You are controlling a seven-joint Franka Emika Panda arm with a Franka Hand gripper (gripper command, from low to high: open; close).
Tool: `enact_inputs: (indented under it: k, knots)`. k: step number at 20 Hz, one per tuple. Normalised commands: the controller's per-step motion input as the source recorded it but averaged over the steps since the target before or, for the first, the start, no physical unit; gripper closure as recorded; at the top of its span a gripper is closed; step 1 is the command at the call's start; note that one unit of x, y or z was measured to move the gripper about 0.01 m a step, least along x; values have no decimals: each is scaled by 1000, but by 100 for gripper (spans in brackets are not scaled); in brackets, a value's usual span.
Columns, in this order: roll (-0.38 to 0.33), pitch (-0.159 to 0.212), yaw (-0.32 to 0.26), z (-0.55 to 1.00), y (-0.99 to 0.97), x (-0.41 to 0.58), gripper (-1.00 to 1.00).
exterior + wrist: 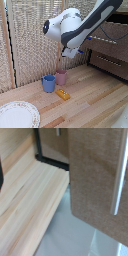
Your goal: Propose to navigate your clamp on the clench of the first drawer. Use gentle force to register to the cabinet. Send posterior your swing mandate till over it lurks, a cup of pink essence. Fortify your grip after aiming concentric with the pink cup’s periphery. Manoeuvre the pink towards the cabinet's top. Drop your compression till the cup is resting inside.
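In the exterior view my clamp (88, 38) hangs from the white-and-grey arm, right at the left end of the clench of the first drawer (105, 40). The jaws are wide open. The first drawer (109, 31) of the dark brown cabinet (117, 67) seems to stand forward of the lower drawer front (111, 61). The pink cup (61, 76) stands upright on the wooden table, touching a blue cup (48, 83). The wrist view shows a brown drawer front (95, 173) with its silver bar (118, 178); no fingers appear there.
A small orange block (63, 94) lies just in front of the cups. A patterned white plate (17, 114) sits at the near corner on the exterior view's left. A slatted screen (25, 40) backs the table. A black frame (50, 160) shows beside the drawer front.
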Motion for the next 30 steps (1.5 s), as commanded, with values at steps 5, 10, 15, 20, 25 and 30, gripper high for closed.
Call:
enact_inputs:
  k: [5, 10, 15, 20, 25, 30]
  knots:
    - [300, -42, -217, 0, 127, 145, -100]
    - [204, -104, -226, 22, 117, 121, -100]
    - [151, -130, -234, 35, 109, 107, -100]
    - [163, -134, -226, 5, 109, 121, -100]
    - [190, -108, -207, 3, 96, 186, -100]
    - [283, -6, -151, 93, -57, 310, -100]
